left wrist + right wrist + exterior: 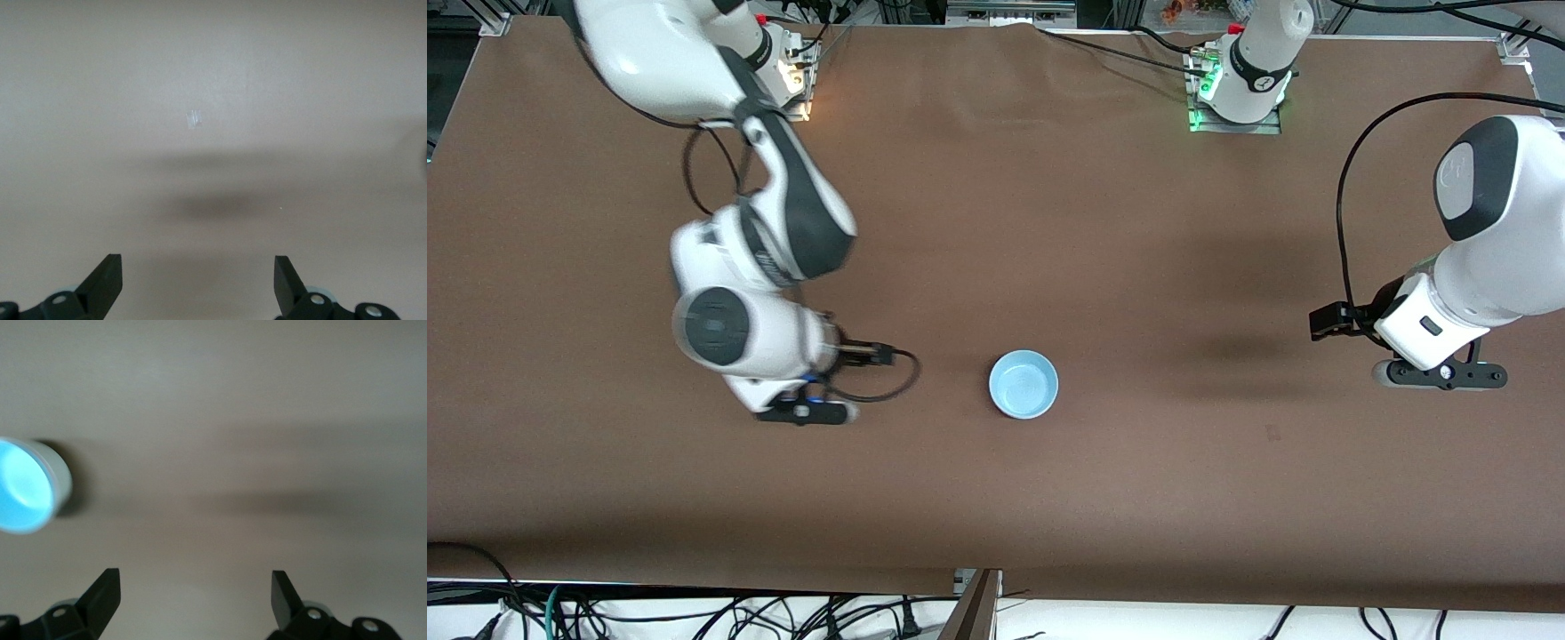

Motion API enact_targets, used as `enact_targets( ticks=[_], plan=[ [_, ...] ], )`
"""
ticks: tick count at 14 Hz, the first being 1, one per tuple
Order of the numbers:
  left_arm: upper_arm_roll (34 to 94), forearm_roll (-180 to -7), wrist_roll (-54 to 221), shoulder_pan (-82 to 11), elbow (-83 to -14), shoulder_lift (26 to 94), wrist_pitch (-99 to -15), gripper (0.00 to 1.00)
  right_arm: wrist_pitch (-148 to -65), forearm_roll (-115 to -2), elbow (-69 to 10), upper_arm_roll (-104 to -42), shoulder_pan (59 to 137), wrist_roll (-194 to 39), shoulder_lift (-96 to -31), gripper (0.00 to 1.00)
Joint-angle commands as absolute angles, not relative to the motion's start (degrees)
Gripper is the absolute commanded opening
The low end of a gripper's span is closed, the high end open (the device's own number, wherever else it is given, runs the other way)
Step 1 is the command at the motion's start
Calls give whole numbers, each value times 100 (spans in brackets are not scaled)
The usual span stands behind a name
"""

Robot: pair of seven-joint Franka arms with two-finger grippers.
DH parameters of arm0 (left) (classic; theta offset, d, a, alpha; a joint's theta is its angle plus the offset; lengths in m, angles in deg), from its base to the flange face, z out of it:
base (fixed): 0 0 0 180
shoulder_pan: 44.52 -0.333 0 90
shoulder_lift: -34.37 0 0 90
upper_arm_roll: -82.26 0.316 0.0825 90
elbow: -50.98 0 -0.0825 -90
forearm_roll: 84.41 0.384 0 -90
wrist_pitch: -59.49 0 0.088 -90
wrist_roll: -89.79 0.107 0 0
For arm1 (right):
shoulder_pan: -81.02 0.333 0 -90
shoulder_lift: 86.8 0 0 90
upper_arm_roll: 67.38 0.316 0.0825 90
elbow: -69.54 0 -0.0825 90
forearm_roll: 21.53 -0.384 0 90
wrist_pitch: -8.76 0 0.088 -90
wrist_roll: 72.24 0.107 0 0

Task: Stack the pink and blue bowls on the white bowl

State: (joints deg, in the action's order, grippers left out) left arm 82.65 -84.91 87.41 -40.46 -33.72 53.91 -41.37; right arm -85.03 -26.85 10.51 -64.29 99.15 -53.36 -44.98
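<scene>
You have one bowl in sight: the blue bowl (1024, 383), upright on the brown table (1049, 222), near the middle of its length and toward the front camera's edge. You cannot make out a pink or a white bowl under it from the front view; the right wrist view shows a pale outer wall below the blue rim (25, 495), and you cannot tell whether that wall belongs to a second bowl.

Your right gripper (802, 412) is over bare table toward the right arm's end, beside the bowl and well apart from it. Its jaws stand wide with nothing between them; in the right wrist view the blue bowl lies outside the gap, off to one side of one fingertip (107, 587), not touching it.

Your left gripper (1440, 376) waits over bare table toward the left arm's end, well apart from the bowl. Its jaws also stand wide and hold nothing; between the fingertips (110, 270) you see only table, its own shadow, and a small pale scuff (194, 119) ahead of the gap
</scene>
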Motion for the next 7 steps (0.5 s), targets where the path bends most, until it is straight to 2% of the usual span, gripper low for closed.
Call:
enact_targets(
  ticks=[1,3,5,7],
  plan=[
    [8270,-8414,8786,-3995,-3067,5590,-4106,100,-8467,-2627,-776,-6378,9212,-6657,-6117,100],
    [8262,-8449,8812,-4048,-3024,5599,-4106,100,-8397,-2566,-1402,-6412,8929,-6907,-6892,100],
    [8262,-8450,8795,-4048,-2997,5660,-4106,100,-7994,-2329,-1510,-6483,8700,-6907,-7525,100],
    [8262,-8423,8786,-4022,-2997,5669,-4115,100,-7958,-2267,-1545,-6675,8568,-6907,-8062,100]
  ],
)
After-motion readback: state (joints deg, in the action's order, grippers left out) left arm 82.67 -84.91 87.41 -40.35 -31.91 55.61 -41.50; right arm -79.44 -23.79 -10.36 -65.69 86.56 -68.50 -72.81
